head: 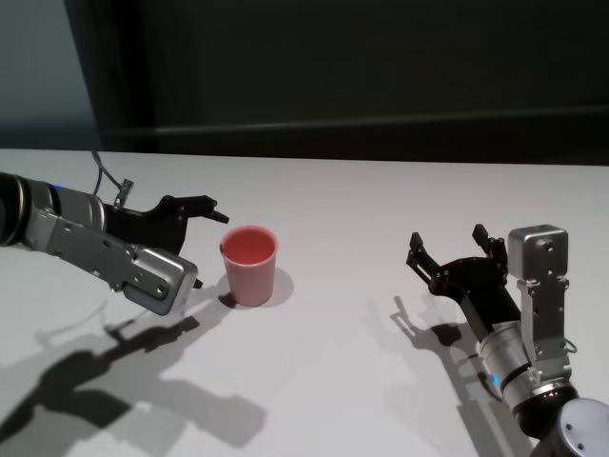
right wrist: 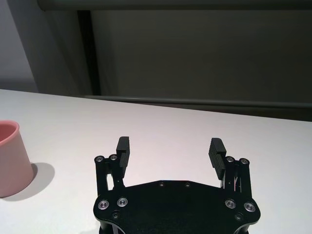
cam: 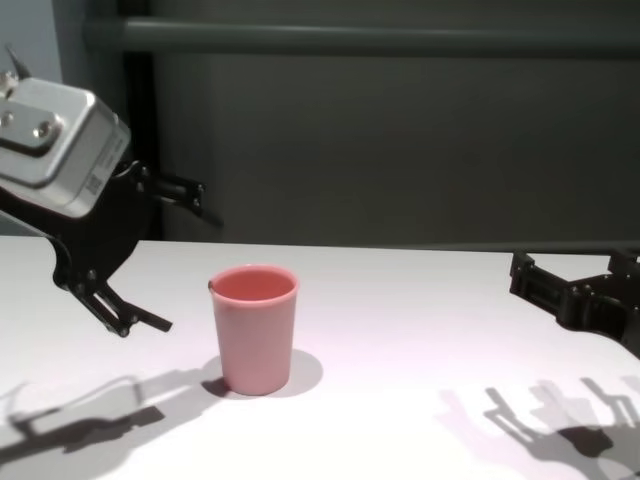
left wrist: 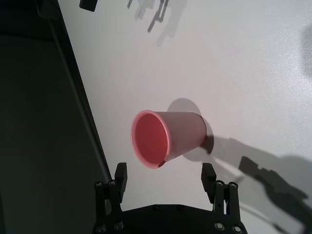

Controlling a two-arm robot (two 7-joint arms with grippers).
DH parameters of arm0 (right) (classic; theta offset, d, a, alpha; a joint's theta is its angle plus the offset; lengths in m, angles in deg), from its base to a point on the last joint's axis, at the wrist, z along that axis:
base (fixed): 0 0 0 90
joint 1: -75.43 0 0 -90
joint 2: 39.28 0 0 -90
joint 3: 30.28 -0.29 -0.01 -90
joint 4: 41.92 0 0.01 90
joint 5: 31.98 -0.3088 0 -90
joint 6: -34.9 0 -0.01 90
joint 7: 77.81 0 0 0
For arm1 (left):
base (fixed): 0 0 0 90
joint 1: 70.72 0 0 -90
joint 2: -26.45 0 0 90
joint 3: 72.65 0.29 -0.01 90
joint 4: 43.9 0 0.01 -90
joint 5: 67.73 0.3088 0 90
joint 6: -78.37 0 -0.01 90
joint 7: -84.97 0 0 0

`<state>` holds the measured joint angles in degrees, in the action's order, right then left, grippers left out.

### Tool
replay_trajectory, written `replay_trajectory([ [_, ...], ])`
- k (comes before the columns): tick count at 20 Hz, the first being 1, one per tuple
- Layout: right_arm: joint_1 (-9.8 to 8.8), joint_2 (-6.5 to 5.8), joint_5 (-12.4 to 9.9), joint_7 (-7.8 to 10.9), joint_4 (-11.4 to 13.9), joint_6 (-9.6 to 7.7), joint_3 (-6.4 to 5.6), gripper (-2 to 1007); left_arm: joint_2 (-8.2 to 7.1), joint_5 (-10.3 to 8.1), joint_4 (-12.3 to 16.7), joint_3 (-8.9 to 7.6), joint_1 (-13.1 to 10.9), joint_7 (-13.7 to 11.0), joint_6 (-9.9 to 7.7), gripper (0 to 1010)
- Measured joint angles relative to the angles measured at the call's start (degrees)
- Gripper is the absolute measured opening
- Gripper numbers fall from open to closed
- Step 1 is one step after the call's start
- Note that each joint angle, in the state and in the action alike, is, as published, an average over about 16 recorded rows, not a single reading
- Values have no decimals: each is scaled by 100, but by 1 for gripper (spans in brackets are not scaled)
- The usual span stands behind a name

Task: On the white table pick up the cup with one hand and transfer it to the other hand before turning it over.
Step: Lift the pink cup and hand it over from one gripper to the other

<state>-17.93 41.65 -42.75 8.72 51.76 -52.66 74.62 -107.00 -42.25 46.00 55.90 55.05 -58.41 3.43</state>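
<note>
The pink cup point(head: 249, 265) stands upright, mouth up, on the white table point(head: 381, 200). My left gripper point(head: 207, 246) is open just to the cup's left, a little above the table, fingers pointing at it and apart from it. In the left wrist view the cup point(left wrist: 165, 139) lies just beyond the open gripper point(left wrist: 165, 173). In the chest view the cup point(cam: 255, 325) is right of the left gripper point(cam: 175, 260). My right gripper point(head: 450, 240) is open and empty, low over the table well right of the cup. It also shows in the right wrist view point(right wrist: 169, 146), with the cup point(right wrist: 12, 163) off to one side.
A dark wall point(head: 381, 67) runs behind the table's far edge. Bare tabletop point(head: 352, 286) lies between the cup and the right gripper. The right gripper also shows at the chest view's right edge point(cam: 575, 270).
</note>
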Motion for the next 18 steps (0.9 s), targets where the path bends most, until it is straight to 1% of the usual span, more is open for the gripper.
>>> replay_trajectory([
  [5, 0, 0, 0, 0, 0, 0, 0, 1002, 110, 224, -123, 281, 253, -153, 187, 1001],
  [10, 0, 0, 0, 0, 0, 0, 0, 1002, 211, 425, -251, 529, 449, -239, 373, 1001],
  [14, 0, 0, 0, 0, 0, 0, 0, 1002, 277, 545, -359, 686, 573, -277, 492, 1000],
  [18, 0, 0, 0, 0, 0, 0, 0, 1002, 340, 619, -482, 811, 687, -311, 589, 1000],
])
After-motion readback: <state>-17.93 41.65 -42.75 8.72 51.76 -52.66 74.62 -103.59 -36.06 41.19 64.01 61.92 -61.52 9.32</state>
